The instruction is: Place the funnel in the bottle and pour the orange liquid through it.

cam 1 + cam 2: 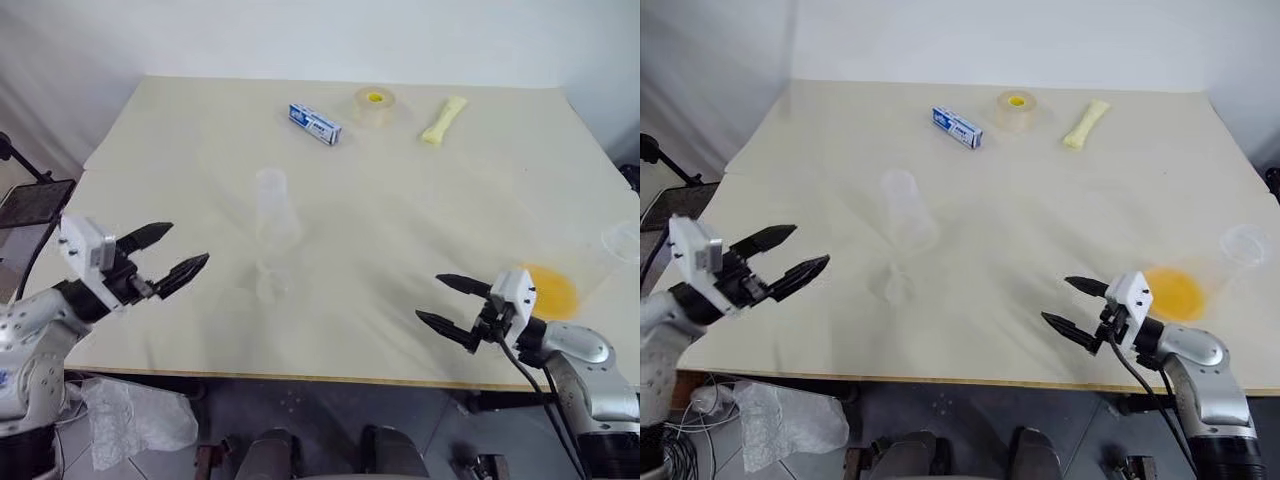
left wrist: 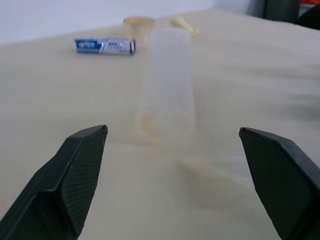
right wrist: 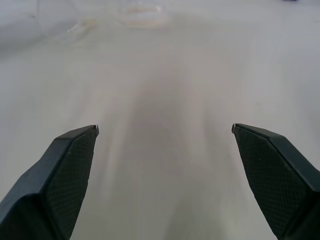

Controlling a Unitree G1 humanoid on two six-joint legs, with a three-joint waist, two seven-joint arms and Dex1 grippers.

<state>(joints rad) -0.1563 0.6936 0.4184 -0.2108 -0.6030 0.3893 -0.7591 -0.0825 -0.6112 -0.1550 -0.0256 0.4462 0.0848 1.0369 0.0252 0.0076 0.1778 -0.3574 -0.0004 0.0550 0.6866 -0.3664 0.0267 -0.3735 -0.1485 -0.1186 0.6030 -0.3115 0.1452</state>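
Bottle (image 1: 272, 212): one, upright, mid-table.
Funnel (image 1: 270, 281): one, before it.
Cup (image 1: 575, 275): one, holding orange liquid (image 1: 551, 290).
Tape (image 1: 375, 106), box (image 1: 315, 124): one each.
Left gripper (image 1: 186, 250), right gripper (image 1: 441, 301): jaws apart, empty.
Table (image 1: 400, 240): beige.

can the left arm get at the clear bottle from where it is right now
Probably yes. The left gripper is open and empty, aimed toward the bottle, which stands upright ahead of it. Bare table lies between them; the faint funnel sits nearer the table's front edge.
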